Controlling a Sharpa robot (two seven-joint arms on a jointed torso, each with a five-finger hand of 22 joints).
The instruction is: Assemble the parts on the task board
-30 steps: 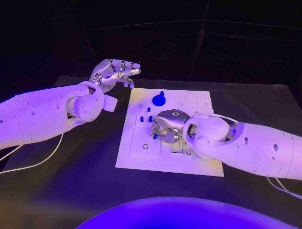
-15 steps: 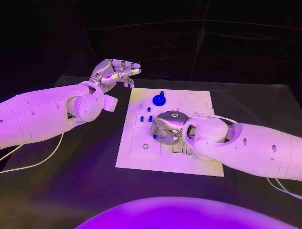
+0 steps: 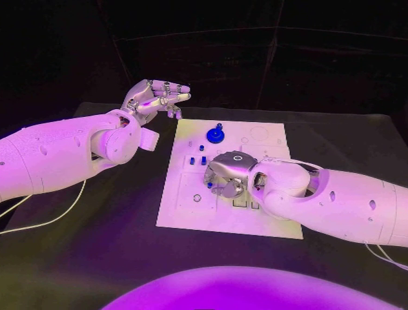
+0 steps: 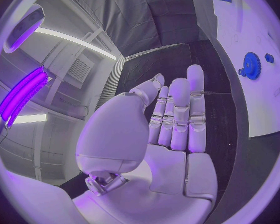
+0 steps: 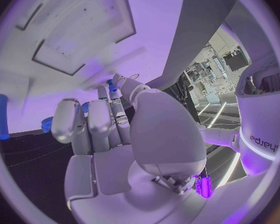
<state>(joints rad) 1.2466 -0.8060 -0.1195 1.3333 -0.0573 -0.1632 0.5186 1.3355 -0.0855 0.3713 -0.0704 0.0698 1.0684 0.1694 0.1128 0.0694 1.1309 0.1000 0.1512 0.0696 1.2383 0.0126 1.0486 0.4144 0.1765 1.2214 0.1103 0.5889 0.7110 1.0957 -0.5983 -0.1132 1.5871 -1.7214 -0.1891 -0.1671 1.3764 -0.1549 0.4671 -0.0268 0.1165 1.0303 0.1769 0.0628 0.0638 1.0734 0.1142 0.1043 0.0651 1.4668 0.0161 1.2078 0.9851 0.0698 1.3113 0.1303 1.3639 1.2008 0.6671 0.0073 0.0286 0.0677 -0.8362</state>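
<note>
The white task board [image 3: 191, 217] lies mid-table. A blue gear [image 3: 214, 135] stands near its far edge, with small blue pegs [image 3: 197, 160] just in front of it. My right hand [image 3: 228, 174] hovers low over the board's middle with its fingers curled down. In the right wrist view its thumb and a fingertip are open near a small blue part [image 5: 110, 86] on the board [image 5: 84, 25]. My left hand [image 3: 155, 97] is raised off the board's far left corner and holds nothing. The left wrist view shows its fingers [image 4: 179, 114] straight and the gear [image 4: 251, 65] beyond them.
Rectangular recesses [image 5: 84, 50] mark the board under my right hand. Another blue peg [image 5: 1, 117] lies at the board's edge. A white cable [image 3: 46, 219] runs over the black table beneath my left arm. Bare table surrounds the board.
My right hand has crept slightly toward the board's near side, still curled over its middle. The left hand has stayed where it was.
</note>
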